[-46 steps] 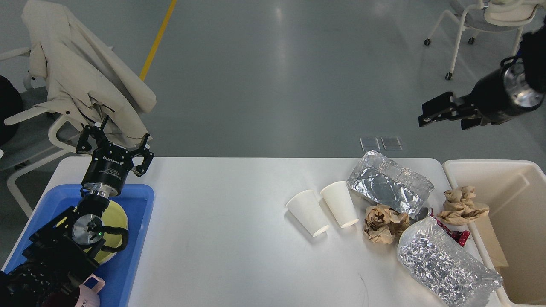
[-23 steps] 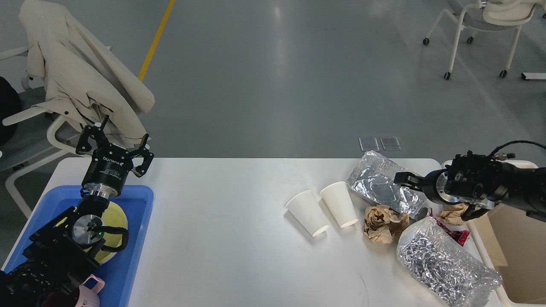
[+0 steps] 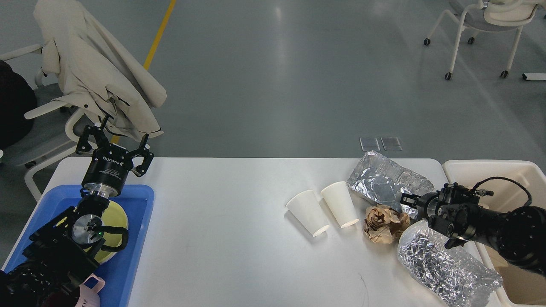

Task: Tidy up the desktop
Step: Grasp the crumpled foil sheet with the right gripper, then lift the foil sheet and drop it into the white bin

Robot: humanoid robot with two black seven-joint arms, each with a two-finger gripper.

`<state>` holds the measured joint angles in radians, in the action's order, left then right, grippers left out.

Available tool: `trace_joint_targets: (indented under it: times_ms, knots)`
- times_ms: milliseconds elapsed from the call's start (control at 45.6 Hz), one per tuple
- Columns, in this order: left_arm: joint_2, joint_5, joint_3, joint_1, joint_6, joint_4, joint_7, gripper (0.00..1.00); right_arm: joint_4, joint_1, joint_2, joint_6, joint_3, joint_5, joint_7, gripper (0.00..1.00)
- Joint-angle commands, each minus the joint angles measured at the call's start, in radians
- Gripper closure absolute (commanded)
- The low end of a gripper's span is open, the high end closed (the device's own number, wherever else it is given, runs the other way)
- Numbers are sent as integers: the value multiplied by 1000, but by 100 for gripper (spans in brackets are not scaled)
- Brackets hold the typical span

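The white desktop carries litter on its right half. Two white paper cups lie on their sides near the middle. Right of them are a flat silver foil bag, a crumpled brown paper ball and a crinkled silver bag. My right gripper is low over the table between the foil bag and the paper ball; it is dark and small, so its fingers cannot be told apart. My left gripper stands open and empty above the table's far left edge.
A blue tray at the left holds a yellow plate under my left arm, with a pink object at the bottom edge. A cream bin stands off the right end. A coat-draped chair is behind the left corner.
My right arm has come down from high at the right to table level, and its gripper now sits by the foil bag and paper ball. The left arm has not moved.
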<state>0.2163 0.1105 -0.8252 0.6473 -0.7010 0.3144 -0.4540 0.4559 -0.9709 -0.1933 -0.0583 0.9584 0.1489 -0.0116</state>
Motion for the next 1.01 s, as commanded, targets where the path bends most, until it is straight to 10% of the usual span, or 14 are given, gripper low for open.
trace_joint_targets:
  times_ms: [0,110,548,767,986]
  knots:
    - [0,0,0,0,0,0,0,0,-6,6,2,5,-3,0,4,69]
    - [0,0,0,0,0,0,0,0,-5,6,2,5,-6,-5,10,100]
    - [0,0,0,0,0,0,0,0,35,-54,-20,17,-7,-11,15,100]
    - [0,0,0,0,0,0,0,0,366,-382,-207,98,11,0,15,100]
    - [0,0,0,0,0,0,0,0,587,-1021,-393,545,183,155,42,100]
